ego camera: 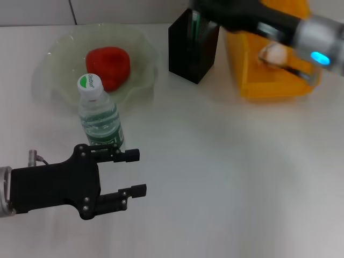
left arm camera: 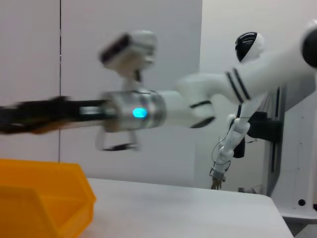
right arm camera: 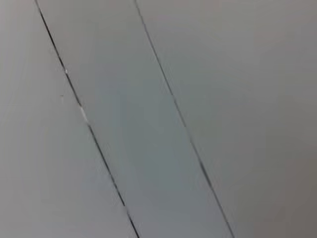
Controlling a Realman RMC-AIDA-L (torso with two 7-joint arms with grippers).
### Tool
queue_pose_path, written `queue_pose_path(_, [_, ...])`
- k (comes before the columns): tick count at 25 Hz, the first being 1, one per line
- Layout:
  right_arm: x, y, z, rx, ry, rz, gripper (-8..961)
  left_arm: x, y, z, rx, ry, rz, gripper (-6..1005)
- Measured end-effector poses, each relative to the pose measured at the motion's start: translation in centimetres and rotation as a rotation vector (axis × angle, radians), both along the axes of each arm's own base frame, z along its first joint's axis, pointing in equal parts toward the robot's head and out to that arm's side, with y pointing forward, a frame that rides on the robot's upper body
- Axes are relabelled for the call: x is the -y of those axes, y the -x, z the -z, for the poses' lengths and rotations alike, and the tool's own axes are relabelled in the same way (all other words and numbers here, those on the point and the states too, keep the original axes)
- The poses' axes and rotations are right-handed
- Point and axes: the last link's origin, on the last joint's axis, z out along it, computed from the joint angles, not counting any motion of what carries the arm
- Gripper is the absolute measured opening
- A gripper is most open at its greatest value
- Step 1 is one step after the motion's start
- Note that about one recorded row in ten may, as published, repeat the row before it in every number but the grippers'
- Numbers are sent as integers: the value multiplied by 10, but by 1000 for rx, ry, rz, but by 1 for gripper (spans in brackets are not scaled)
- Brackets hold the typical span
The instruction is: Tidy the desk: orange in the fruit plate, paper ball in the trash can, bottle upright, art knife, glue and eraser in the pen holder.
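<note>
A clear water bottle [ego camera: 100, 115] with a white and green cap stands upright in front of the pale green fruit plate [ego camera: 141, 80]. A red-orange fruit [ego camera: 108, 65] lies in the plate. My left gripper [ego camera: 133, 173] is open and empty, low over the table just in front of the bottle's base. My right arm [ego camera: 279, 27] reaches across the orange trash can [ego camera: 252, 80] to above the black pen holder [ego camera: 191, 54]; its gripper [left arm camera: 25, 116] shows only as a dark blur. A pale paper ball [ego camera: 273, 54] lies in the trash can. No knife, glue or eraser shows on the table.
The white table [ego camera: 226, 172] stretches to the front and right. The orange trash can's corner [left arm camera: 44, 198] also shows in the left wrist view, under my right arm [left arm camera: 138, 111]. The right wrist view shows only a grey panelled wall [right arm camera: 158, 119].
</note>
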Motion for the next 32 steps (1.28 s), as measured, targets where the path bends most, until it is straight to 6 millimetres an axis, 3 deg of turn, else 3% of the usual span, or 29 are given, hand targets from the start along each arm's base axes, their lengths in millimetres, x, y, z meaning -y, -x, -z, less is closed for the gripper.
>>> queue_pose_path(3, [49, -32, -30, -115, 28, 31, 496, -2, -2, 1, 3, 21, -14, 601])
queue_pose_path(7, [120, -54, -50, -170, 32, -117, 679, -5, -5, 3, -7, 74, -39, 599])
queue_pose_path(9, [148, -68, -54, -126, 20, -182, 735, -8, -6, 8, -26, 87, -46, 597])
queue_pose_path(13, [184, -95, -40, 12, 86, -230, 774, -11, -6, 14, -53, 104, -66, 593])
queue_pose_path(19, [203, -107, -20, 139, 156, -313, 801, -12, -7, 16, -72, 126, -61, 588])
queue_pose_path(32, [198, -108, -15, 178, 150, -358, 798, -6, -1, 16, -64, 148, -112, 588])
